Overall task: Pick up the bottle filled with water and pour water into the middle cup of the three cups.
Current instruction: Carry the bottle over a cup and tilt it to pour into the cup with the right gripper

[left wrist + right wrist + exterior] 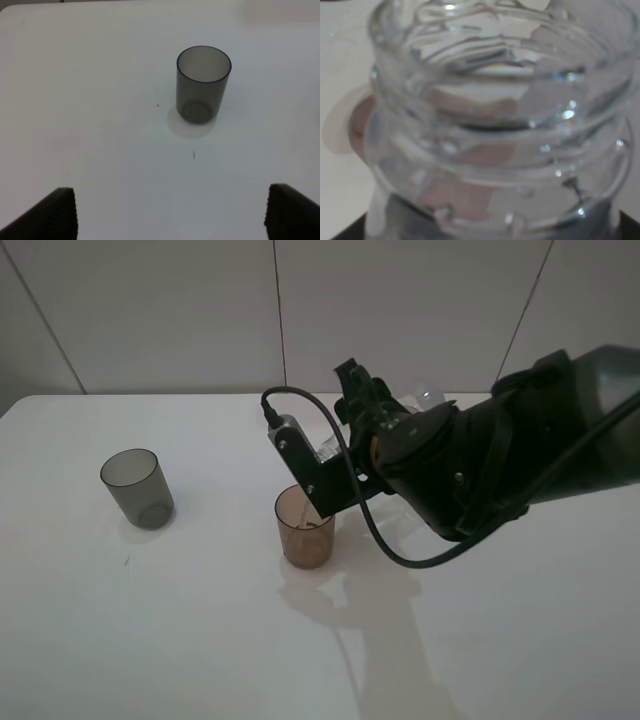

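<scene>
My right gripper (352, 432) is shut on the clear bottle (326, 452) and holds it tilted, mouth down, just above the rim of the amber-brown middle cup (305, 531). In the right wrist view the bottle's threaded neck (495, 125) fills the frame, and the amber cup (360, 125) shows through and beside it. The smoky grey cup (137, 487) stands at the left and also shows in the left wrist view (202, 82). My left gripper (172, 220) is open and empty, well short of the grey cup. The mauve-pink cup is hidden behind the right arm.
The white table (180, 640) meets a tiled wall (200, 310) at the back. The bulky right arm (520, 455) reaches in from the right and covers the table's right middle. A black cable (370, 525) loops down beside the amber cup.
</scene>
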